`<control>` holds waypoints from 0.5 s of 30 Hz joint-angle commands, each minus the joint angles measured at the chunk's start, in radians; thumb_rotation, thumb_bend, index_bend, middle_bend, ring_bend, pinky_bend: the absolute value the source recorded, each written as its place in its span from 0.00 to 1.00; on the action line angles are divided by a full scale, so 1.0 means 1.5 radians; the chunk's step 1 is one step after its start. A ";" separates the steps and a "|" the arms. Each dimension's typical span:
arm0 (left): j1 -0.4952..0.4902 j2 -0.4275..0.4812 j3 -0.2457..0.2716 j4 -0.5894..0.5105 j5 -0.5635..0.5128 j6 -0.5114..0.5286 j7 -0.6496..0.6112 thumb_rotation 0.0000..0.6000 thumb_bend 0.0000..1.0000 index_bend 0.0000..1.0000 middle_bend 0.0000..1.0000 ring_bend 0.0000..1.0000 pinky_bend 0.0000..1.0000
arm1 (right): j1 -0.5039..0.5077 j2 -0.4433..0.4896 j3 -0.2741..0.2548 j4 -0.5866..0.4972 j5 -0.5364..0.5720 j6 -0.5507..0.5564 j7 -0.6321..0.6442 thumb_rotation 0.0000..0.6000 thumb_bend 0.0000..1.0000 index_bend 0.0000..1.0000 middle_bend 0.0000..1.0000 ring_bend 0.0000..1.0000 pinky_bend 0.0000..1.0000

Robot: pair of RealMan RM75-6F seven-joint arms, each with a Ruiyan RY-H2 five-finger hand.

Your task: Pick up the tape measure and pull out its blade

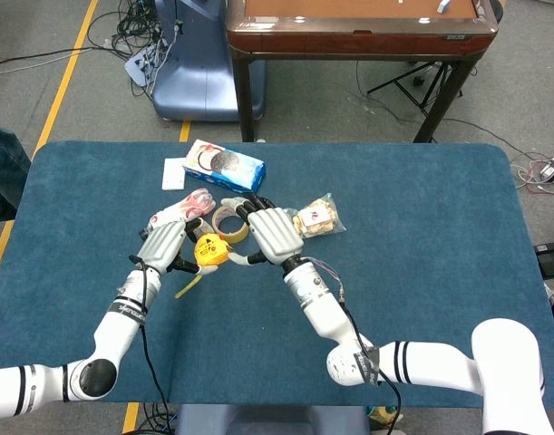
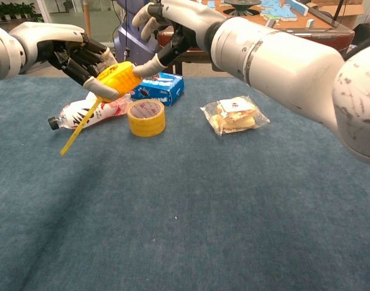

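— Left hand [image 2: 75, 57]: how is it set, and where is the yellow plastic tape measure case [image 2: 116, 79] kept?

— It is clamped on the case, which is held clear above the blue cloth-covered table [image 2: 233, 200]. In the chest view a short length of yellow blade [image 2: 79, 128] is seen hanging from the case toward 7 o'clock, its tip free and untouched.

— And the right hand [image 2: 172, 27]?

— Nothing is held by it; its fingers are spread, and one fingertip is brought close against the case from 2 o'clock. Contact cannot be confirmed.

— Which relation is the pull judged to turn on?

— The blade's long axis runs from 1 to 7 o'clock, away from the right hand. The free tip lies at 7 o'clock from that hand, beyond the case, so it must be reached past or under the case.
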 commanded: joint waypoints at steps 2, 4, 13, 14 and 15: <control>0.001 0.001 0.002 0.000 0.004 0.002 -0.004 1.00 0.16 0.50 0.53 0.39 0.23 | 0.003 -0.005 -0.002 0.006 0.002 0.008 -0.006 1.00 0.30 0.22 0.24 0.13 0.17; 0.001 0.002 0.003 0.000 0.006 0.002 -0.006 1.00 0.17 0.50 0.53 0.39 0.23 | 0.004 -0.007 -0.001 0.007 0.004 0.013 -0.006 1.00 0.32 0.25 0.26 0.15 0.17; 0.001 0.001 0.006 0.008 0.011 -0.002 -0.017 1.00 0.17 0.50 0.53 0.39 0.23 | 0.008 -0.015 0.001 0.017 0.006 0.030 -0.010 1.00 0.37 0.43 0.32 0.20 0.17; 0.001 0.001 0.006 0.009 0.012 -0.002 -0.018 1.00 0.16 0.50 0.53 0.39 0.23 | 0.008 -0.015 0.001 0.018 0.006 0.030 -0.008 1.00 0.37 0.44 0.33 0.20 0.17; 0.000 0.001 0.007 0.010 0.012 -0.003 -0.019 1.00 0.17 0.50 0.53 0.39 0.23 | 0.007 -0.016 0.001 0.019 0.005 0.029 -0.005 1.00 0.39 0.45 0.34 0.21 0.17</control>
